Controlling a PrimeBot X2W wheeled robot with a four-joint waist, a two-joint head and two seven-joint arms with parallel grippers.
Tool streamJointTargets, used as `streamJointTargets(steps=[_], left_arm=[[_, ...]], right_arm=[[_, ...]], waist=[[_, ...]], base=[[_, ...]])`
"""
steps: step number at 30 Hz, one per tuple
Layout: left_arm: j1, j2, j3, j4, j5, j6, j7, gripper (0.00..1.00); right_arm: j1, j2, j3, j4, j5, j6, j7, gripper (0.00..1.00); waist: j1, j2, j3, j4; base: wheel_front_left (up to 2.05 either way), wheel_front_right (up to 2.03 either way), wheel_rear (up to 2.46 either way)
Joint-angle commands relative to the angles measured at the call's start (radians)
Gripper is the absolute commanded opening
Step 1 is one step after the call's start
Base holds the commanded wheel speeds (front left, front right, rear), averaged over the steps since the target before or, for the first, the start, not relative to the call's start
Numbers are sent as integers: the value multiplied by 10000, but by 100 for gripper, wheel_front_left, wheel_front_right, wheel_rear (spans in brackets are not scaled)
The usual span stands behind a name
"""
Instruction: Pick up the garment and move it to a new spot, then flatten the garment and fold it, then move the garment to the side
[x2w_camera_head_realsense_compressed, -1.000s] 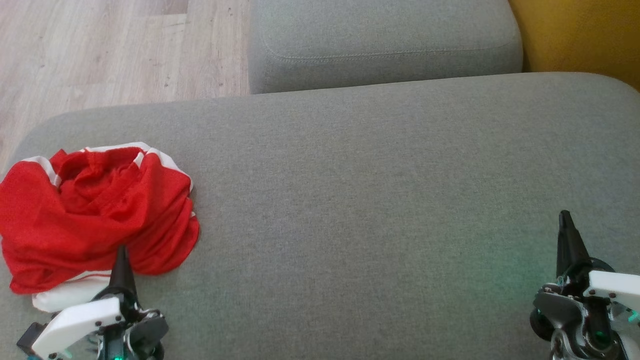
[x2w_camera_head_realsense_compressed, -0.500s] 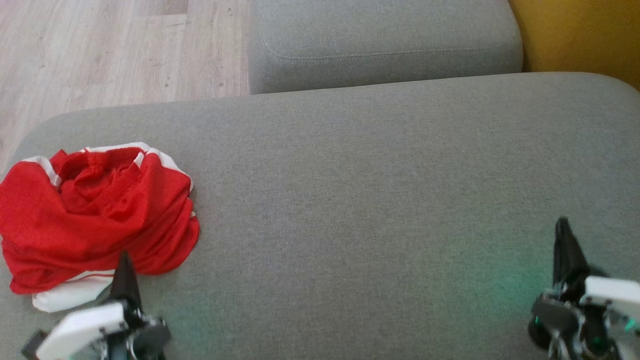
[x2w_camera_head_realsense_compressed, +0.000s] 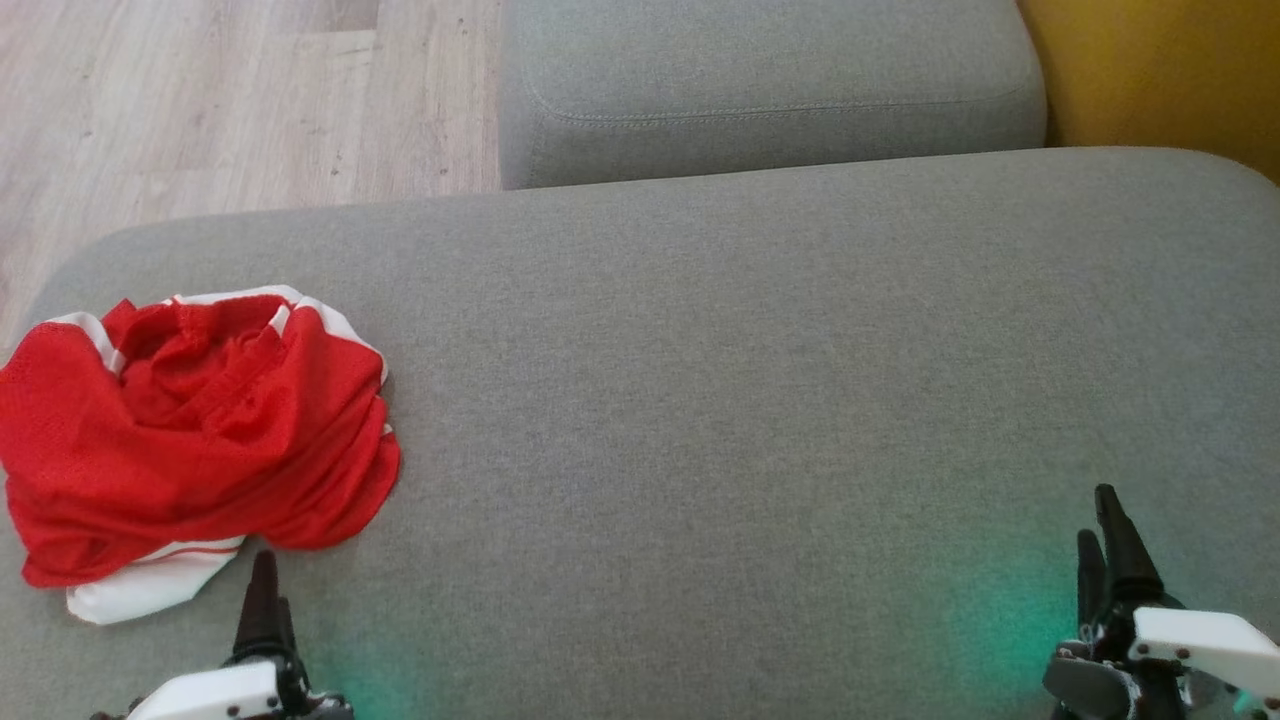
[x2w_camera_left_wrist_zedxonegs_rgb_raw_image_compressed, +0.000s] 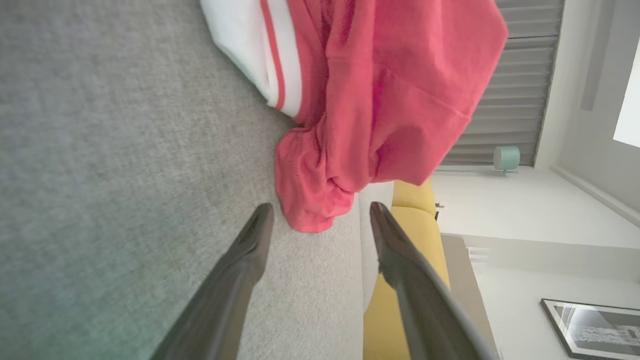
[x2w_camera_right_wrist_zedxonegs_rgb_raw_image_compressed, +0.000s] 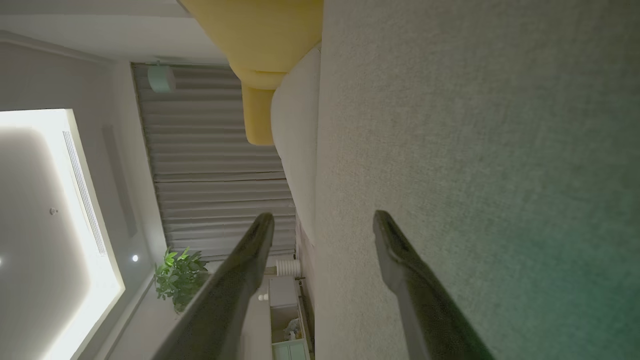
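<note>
A crumpled red garment (x2w_camera_head_realsense_compressed: 190, 430) with white trim lies in a heap at the left end of the grey cushion (x2w_camera_head_realsense_compressed: 700, 400). My left gripper (x2w_camera_head_realsense_compressed: 263, 590) is low at the bottom edge, just short of the garment's near white hem and apart from it. Seen from the left wrist, the left gripper (x2w_camera_left_wrist_zedxonegs_rgb_raw_image_compressed: 320, 212) is open, with the red garment (x2w_camera_left_wrist_zedxonegs_rgb_raw_image_compressed: 370, 100) a little beyond the fingertips. My right gripper (x2w_camera_head_realsense_compressed: 1108, 525) hovers at the lower right over bare cushion. In the right wrist view the right gripper (x2w_camera_right_wrist_zedxonegs_rgb_raw_image_compressed: 322, 220) is open and holds nothing.
A second grey cushion (x2w_camera_head_realsense_compressed: 770, 90) sits behind the main one. Wooden floor (x2w_camera_head_realsense_compressed: 200, 100) lies beyond the far left edge, and a yellow sofa part (x2w_camera_head_realsense_compressed: 1160, 70) rises at the top right. The cushion is bare fabric from the garment to its right end.
Both grippers have drawn back toward the bottom of the head view. The left fingertip, which overlapped the garment's near edge, now sits short of it. The garment has not moved.
</note>
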Motion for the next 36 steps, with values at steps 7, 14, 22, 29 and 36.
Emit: streamJointTargets(steps=[7, 14, 22, 29, 36], left_arm=[[-451, 62, -119, -635, 1133, 27, -308, 100], [-424, 68, -314, -861, 2149, 163, -516, 100], [-415, 75, -576, -1139, 3357, 370, -753, 100], [-409, 82, -848, -1378, 4492, 507, -991, 100], [-392, 88, -1057, -1602, 5413, 549, -1199, 100]], right_arm=[[-478, -54, 236, -576, -1296, -1, -278, 100], [-482, -60, 448, -728, -2332, -2, -483, 100], [-475, -67, 792, -868, -3497, -2, -720, 100], [-462, -74, 1093, -992, -4604, -3, -956, 100], [-481, -80, 1422, -1082, -5617, -3, -1163, 100]], waist=[[0, 0, -35, 15], [0, 0, -83, 32], [0, 0, -140, 66], [0, 0, -200, 119], [0, 0, -241, 162]], base=[[0, 0, 0], [0, 0, 0], [0, 0, 0], [0, 0, 0], [0, 0, 0]])
